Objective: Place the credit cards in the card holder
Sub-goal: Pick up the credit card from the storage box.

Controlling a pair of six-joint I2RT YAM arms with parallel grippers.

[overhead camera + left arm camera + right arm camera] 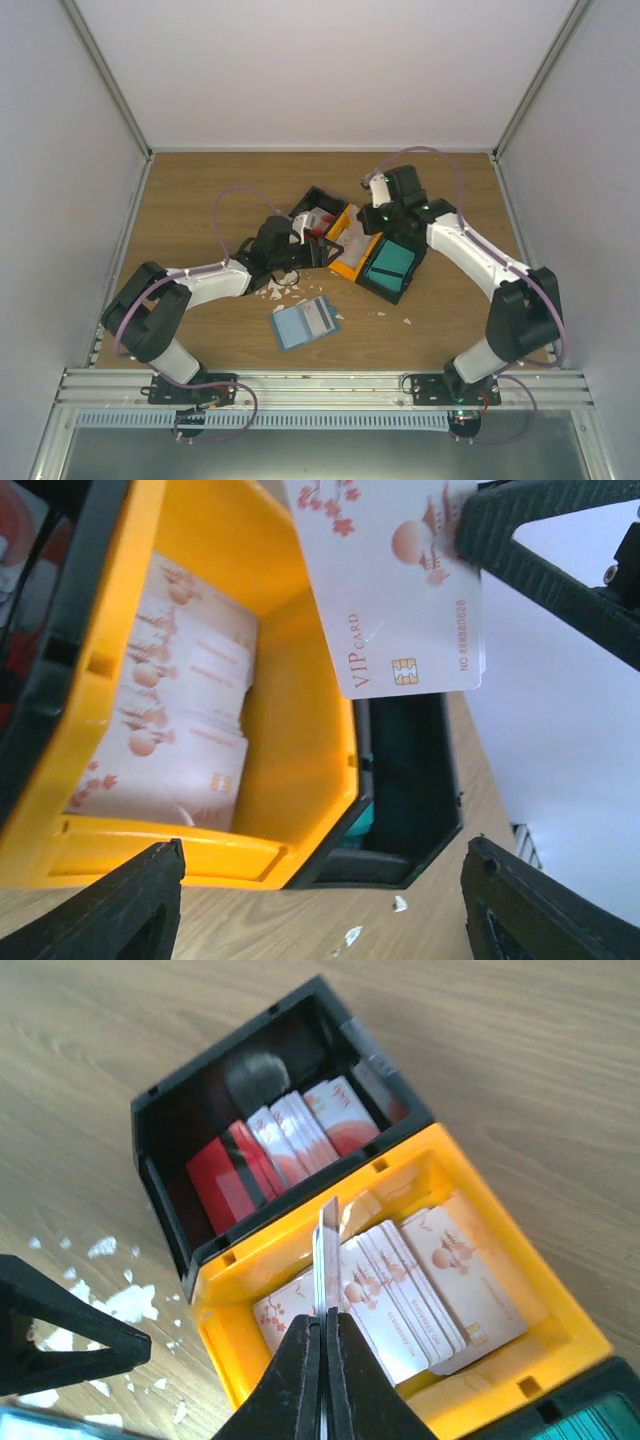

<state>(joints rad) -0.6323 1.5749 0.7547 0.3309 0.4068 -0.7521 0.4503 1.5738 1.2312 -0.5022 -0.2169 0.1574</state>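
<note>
Wooden surface [190,200] inside white walls: I see the card holder [303,322] lying open toward the near edge, left of the orange bin [235,1260] where credit cards [430,1285] lie stacked. My right gripper [322,1325] is clenched on a few white cards [326,1255], held edge-up above that bin. The left gripper [322,855] is released, its fingers spread wide beside the bin.

Credit cards [390,590] above the yellow bin [300,780]: "VIP CARD" in red-brown letters, next to a gold chip mark [404,671]. A serial, "NO 8888…", runs along the long edge, last digits unclear. Stacked cards [190,710] in the bin: same pink print, text too small to read.
</note>
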